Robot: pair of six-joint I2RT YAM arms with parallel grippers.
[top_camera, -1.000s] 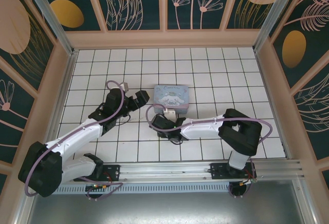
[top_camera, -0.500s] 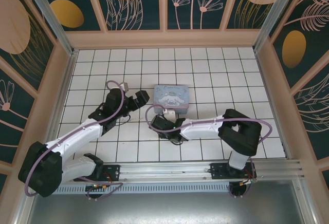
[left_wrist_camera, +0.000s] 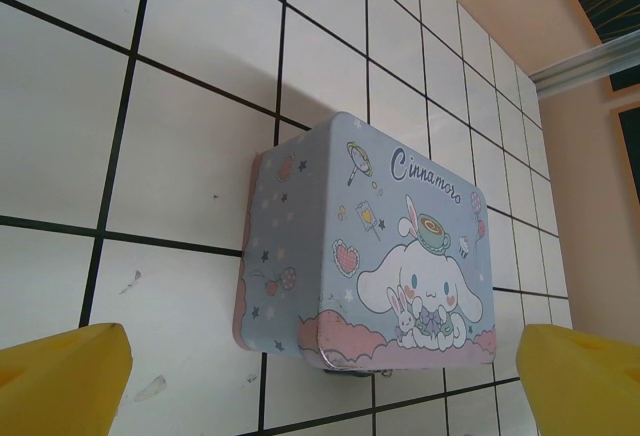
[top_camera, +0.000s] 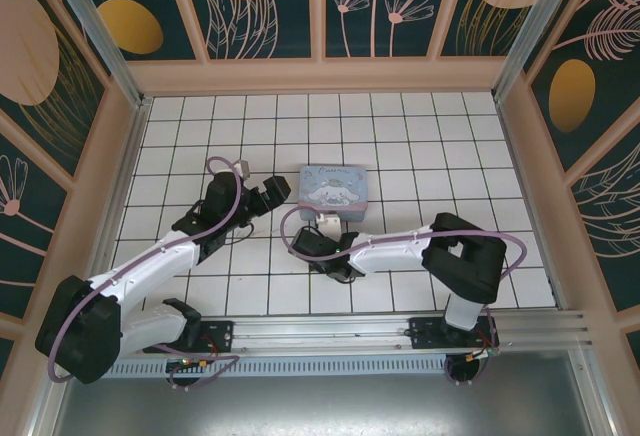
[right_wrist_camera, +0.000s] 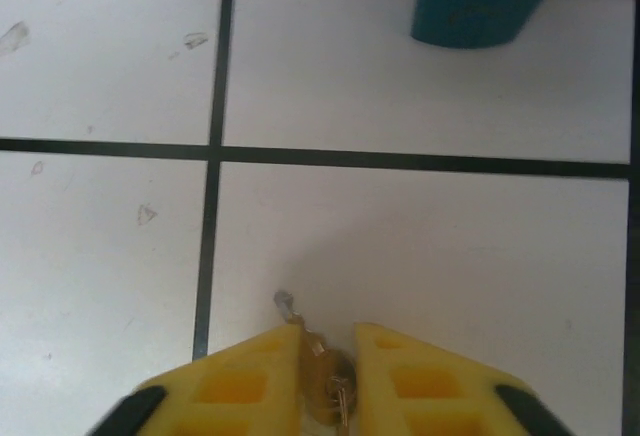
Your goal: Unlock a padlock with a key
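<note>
Right gripper [right_wrist_camera: 326, 344]: at the bottom centre of the right wrist view, its yellow fingers are clenched on the key.
Key [right_wrist_camera: 315, 361]: a tiny thin dull-metal key, pinched between the pads. Its tip juts towards the upper left, low over a white tile; whether it touches the tile I cannot tell.
Key handling: likely light and stiff, but small and smooth enough to swivel in the pinch. The grip looks to sit on the head end, which leaves the blade free for insertion. Judged sound, though the blade looks to point left of the lock.
Floor [right_wrist_camera: 420, 226]: white square tiles with dark grout. One bare stretch of tile separates the key from the lock.
Padlock [right_wrist_camera: 478, 4]: a small dark blue-green padlock body, at the top right of the right wrist view and up against the tin's pink lower edge. Its shackle and keyhole are hidden.
Padlock handling: probably hard and light, and free to slide or swing when pushed. Bracing the body by its flat sides would steady it.
Tin [left_wrist_camera: 370, 236]: a pale blue rectangular metal tin with a cartoon dog, lying flat at the centre of the left wrist view.
Left gripper [left_wrist_camera: 320, 366]: released, with its yellow fingers spread wide in the bottom corners of the left wrist view. It holds nothing and sits just beside the tin.
</note>
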